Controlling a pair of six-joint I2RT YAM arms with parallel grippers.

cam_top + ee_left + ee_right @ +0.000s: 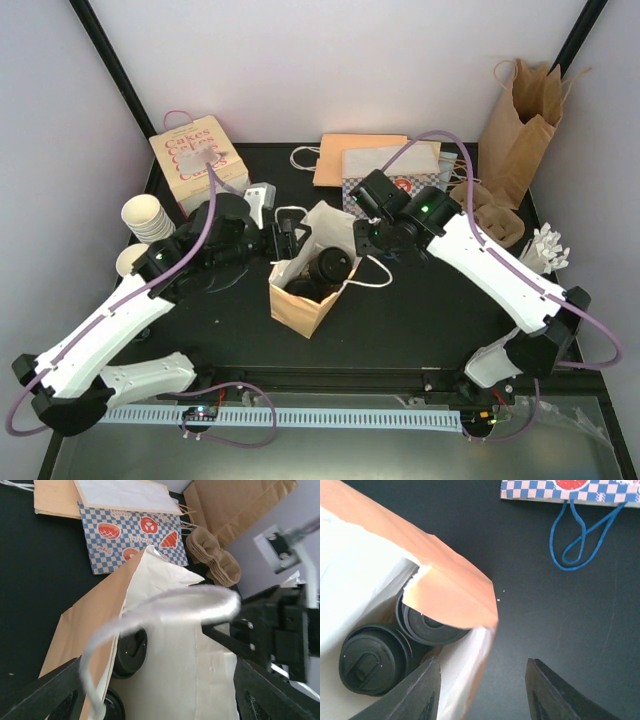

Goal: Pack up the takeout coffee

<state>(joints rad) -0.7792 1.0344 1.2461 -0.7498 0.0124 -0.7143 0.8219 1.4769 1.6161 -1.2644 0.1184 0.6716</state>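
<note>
Left hand (160, 700) is wide open. Its two black fingers (55, 695) are far apart, and the white string handle (175, 605) of the brown bag (300, 300) curves across the gap without being pinched. Right hand (485, 695) is open too. One finger is inside the bag and the other is outside, with the bag's thin wall between them, not squeezed. The hands are at the bag's mouth, one on each side. The bag stands open in the middle of the black desk (420, 320). The takeout coffee (372, 657) is down in the bag with its round black lid facing up. A second black-lidded cup (427, 625) is right beside it, partly under the folded bag rim. Further back on the left is a stack of cream cups (148, 218), and behind that a Cakes box (195, 155). A blue checked bag (130, 535) lies flat behind the open bag. A tall brown bag (520, 125) stands in the far right corner
</note>
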